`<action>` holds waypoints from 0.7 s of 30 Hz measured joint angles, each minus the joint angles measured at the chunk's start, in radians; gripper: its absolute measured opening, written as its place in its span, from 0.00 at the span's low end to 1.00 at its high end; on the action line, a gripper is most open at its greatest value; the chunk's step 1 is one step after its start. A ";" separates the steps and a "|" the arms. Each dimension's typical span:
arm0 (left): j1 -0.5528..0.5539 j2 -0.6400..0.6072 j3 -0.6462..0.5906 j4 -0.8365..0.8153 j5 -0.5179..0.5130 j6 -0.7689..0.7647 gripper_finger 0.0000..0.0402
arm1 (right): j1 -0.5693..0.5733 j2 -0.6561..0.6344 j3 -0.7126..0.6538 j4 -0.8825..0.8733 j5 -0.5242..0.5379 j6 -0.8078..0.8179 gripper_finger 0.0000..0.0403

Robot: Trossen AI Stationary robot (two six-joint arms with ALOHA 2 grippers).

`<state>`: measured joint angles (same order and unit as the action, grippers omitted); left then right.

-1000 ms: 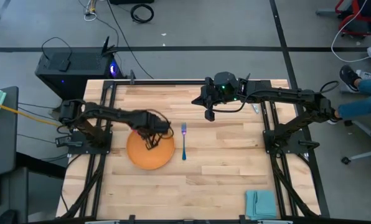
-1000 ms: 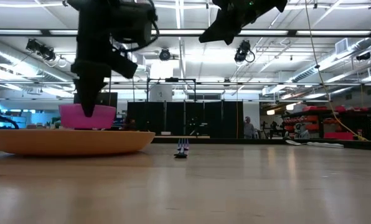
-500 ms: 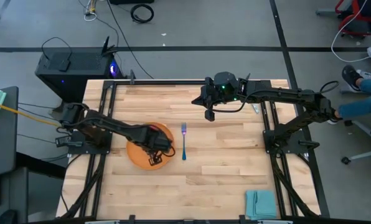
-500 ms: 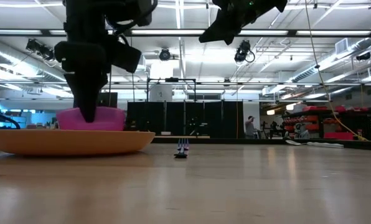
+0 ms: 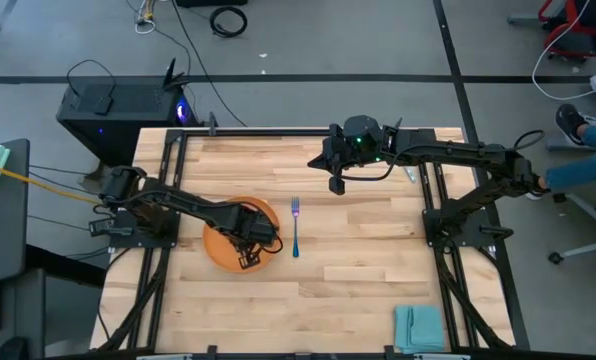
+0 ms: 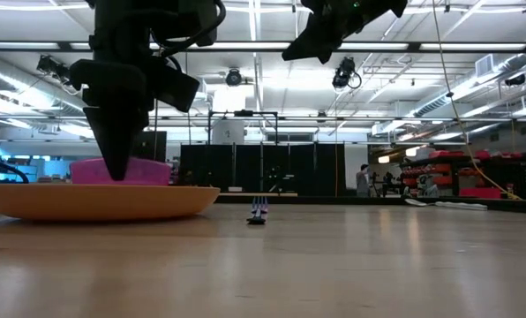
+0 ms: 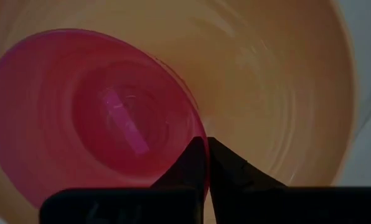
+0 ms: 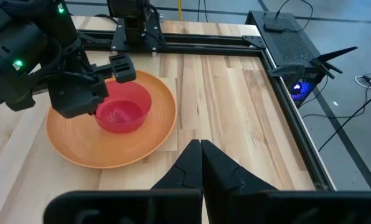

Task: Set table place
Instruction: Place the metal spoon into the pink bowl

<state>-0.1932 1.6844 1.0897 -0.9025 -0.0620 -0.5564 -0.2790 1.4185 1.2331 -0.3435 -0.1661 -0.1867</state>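
Note:
A pink-red bowl (image 7: 92, 118) sits in the round orange plate (image 5: 218, 245) on the table's left half. My left gripper (image 7: 207, 146) is above the plate, shut on the bowl. The arm hides the bowl in the high view. The bowl (image 8: 123, 109) shows in the plate's middle in the right wrist view. A blue-handled fork (image 5: 295, 225) lies flat just right of the plate. My right gripper (image 5: 336, 185) is shut and hangs high over the table's far middle, holding nothing. My left gripper pinches the bowl's rim (image 7: 200, 132), one finger inside the bowl and one outside. The fingers (image 6: 117, 150) come from above, pointing down. The bowl stays upright with its base on the plate (image 6: 95, 201).
A folded teal napkin (image 5: 419, 327) lies at the near right corner. Black rails (image 5: 433, 200) run along the left and right sides. Bare planks lie between the fork and the right rail. A person's legs (image 5: 578, 165) show beyond the right side.
My left gripper has carried the bowl toward the table's near edge, over the plate, and down. The bowl, first held a little above the plate's far part, now sits lower in the plate. The gripper has stayed shut on it.

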 joint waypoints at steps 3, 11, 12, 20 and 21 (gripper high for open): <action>0.000 0.000 0.000 0.000 0.000 0.000 0.05 | 0.000 0.000 0.000 0.000 0.000 0.000 0.01; 0.000 0.000 0.000 0.001 0.000 0.000 0.21 | 0.000 0.000 0.000 0.000 0.000 0.000 0.01; 0.000 0.000 0.000 0.001 0.000 0.000 0.22 | 0.000 0.000 0.000 0.000 0.000 0.000 0.01; -0.003 -0.003 0.000 -0.008 0.012 0.032 0.29 | 0.000 -0.001 0.000 -0.025 0.000 0.004 0.01; -0.004 -0.005 -0.001 -0.009 0.014 0.046 0.29 | 0.000 -0.001 0.000 -0.030 0.000 0.004 0.01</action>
<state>-0.1968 1.6796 1.0889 -0.9113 -0.0479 -0.5107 -0.2790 1.4178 1.2331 -0.3735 -0.1661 -0.1829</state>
